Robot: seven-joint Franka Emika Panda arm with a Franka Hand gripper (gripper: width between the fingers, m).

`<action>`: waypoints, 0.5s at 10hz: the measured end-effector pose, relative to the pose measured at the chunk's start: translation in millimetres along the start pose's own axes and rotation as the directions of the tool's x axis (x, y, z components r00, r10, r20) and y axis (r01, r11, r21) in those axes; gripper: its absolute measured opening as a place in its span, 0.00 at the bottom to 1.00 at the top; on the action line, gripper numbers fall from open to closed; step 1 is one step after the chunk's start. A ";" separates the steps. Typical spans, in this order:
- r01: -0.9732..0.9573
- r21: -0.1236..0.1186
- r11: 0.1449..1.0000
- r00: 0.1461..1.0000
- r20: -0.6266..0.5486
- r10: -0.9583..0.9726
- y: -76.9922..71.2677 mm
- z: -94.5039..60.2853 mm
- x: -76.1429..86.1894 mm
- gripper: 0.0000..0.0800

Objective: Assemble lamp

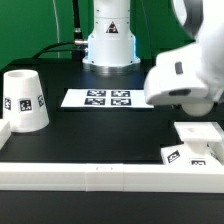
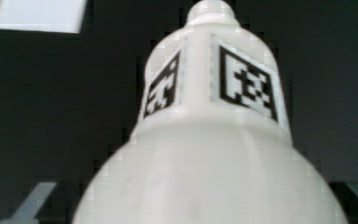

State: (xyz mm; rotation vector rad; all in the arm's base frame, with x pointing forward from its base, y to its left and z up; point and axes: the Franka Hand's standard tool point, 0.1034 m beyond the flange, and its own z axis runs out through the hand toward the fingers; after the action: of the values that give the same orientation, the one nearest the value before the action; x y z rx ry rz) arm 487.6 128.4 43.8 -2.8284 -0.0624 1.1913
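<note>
White border rail (image 1: 90, 178) is seen closest in the exterior view, laid across the front of the black counter (image 1: 100, 130). Just behind it, at the exterior view's right, the lamp's flat base (image 1: 198, 132) is found. The shade (image 1: 22, 100) is stood at the exterior view's left, well apart from the base, and the marker board (image 1: 100, 98) is laid between them, farther back. The hand (image 1: 185, 78) is blurred above the base, and its jaws cannot be made out here. The bulb is shown just below the hand in this view.

In the wrist view the bulb (image 2: 202, 130) is revealed, filling most of the picture, with square tags carried on its neck. Its broad end is gripped between the fingers (image 2: 34, 205), closed against its flanks, and its narrow tip is pointed away toward the counter.
</note>
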 end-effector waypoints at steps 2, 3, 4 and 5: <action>0.058 0.005 0.998 0.998 -0.026 -0.057 15.2 -47.9 -16.8 0.72; 0.062 0.010 0.998 0.998 -0.032 -0.062 19.0 -66.6 -25.6 0.72; 0.065 0.010 0.998 0.997 -0.048 -0.064 18.8 -82.5 -30.2 0.72; 0.066 0.010 0.998 0.995 -0.075 -0.065 17.8 -84.3 -25.4 0.72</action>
State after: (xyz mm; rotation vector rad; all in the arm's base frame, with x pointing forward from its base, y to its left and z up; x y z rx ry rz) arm 530.3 104.8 119.2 -2.8336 -0.1413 1.0685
